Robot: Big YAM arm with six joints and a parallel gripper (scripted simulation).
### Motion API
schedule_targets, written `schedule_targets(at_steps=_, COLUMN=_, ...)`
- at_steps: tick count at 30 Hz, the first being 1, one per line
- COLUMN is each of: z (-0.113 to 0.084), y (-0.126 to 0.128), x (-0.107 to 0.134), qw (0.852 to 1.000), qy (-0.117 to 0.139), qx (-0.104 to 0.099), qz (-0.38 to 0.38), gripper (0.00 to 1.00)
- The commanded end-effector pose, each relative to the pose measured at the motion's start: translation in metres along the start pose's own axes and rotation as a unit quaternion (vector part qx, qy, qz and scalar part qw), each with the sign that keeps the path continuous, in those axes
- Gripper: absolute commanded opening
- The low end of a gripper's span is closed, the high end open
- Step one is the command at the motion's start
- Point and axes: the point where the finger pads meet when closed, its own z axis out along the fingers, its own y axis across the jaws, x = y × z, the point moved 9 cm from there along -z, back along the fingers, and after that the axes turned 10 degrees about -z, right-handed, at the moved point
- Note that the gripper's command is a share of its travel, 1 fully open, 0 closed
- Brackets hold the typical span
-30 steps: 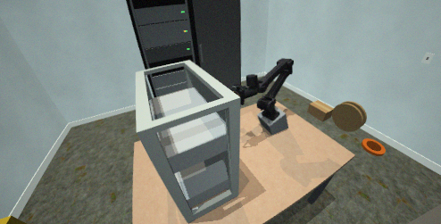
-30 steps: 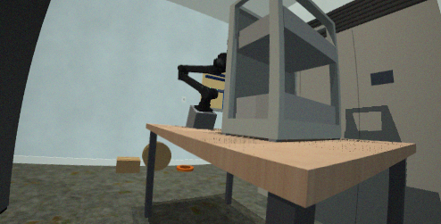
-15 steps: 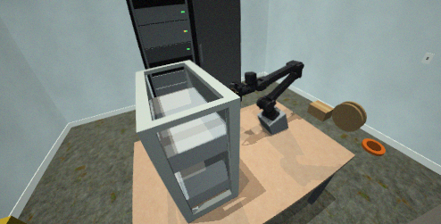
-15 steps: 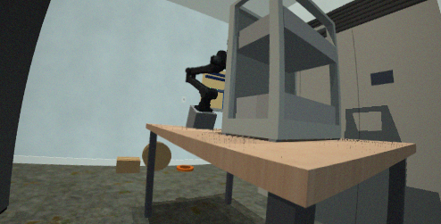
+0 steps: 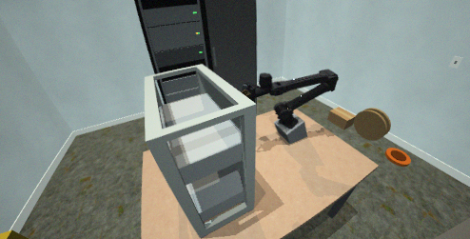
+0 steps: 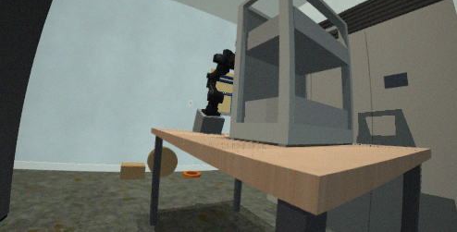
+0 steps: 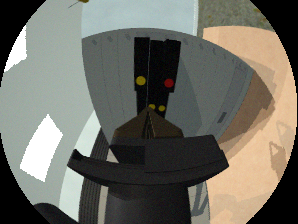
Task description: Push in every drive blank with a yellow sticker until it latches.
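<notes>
On top of the light wooden table (image 5: pixel 333 174) sits the tall grey open-frame rack (image 5: pixel 151 117), w/ my black arm's gripper (image 5: pixel 247 89) up at its back side. I keep the fingers shut tight w/ nothing between them, prob. so the closed tip works as one blunt poker & can't grab anything. I come in level, I think, so a push goes straight & doesn't tip the loose rack. Thru the wrist cam I see dark narrow drive blanks side by side: the left blank w/ a yellow round sticker (image 7: pixel 141 80), the right blank w/ a red sticker (image 7: pixel 169 83), & two more yellow stickers lower down between them. Yellow ones are my targets; red stays.
</notes>
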Motion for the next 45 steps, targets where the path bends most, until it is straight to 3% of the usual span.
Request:
schedule_targets(at_steps=1, z=0.006, y=0.031, x=-0.019, qw=0.999, qy=-0.014, qx=-0.027, qz=0.009, gripper=0.0)
schedule_targets(at_steps=8, z=0.004, y=0.02, x=-0.03, qw=1.0, qy=-0.012, qx=-0.015, qz=0.012, gripper=0.0)
schedule_targets(at_steps=10, z=0.005, y=0.035, x=-0.036, qw=1.0, qy=-0.011, qx=-0.026, qz=0.004, gripper=0.0)
schedule_targets(at_steps=18, z=0.005, y=0.034, x=-0.049, qw=1.0, qy=-0.01, qx=-0.021, qz=0.003, gripper=0.0)
schedule_targets(at_steps=33, z=0.004, y=0.028, x=-0.055, qw=1.0, qy=-0.011, qx=-0.013, qz=0.009, gripper=0.0)
schedule_targets(at_steps=41, z=0.022, y=0.033, x=-0.054, qw=1.0, qy=-0.004, qx=-0.014, qz=0.006, gripper=0.0)
schedule_targets(at_steps=43, z=0.034, y=0.032, x=-0.054, qw=1.0, qy=-0.005, qx=-0.015, qz=0.007, gripper=0.0)
schedule_targets(at_steps=45, z=0.048, y=0.037, x=-0.055, qw=1.0, qy=-0.005, qx=-0.029, qz=-0.001, gripper=0.0)
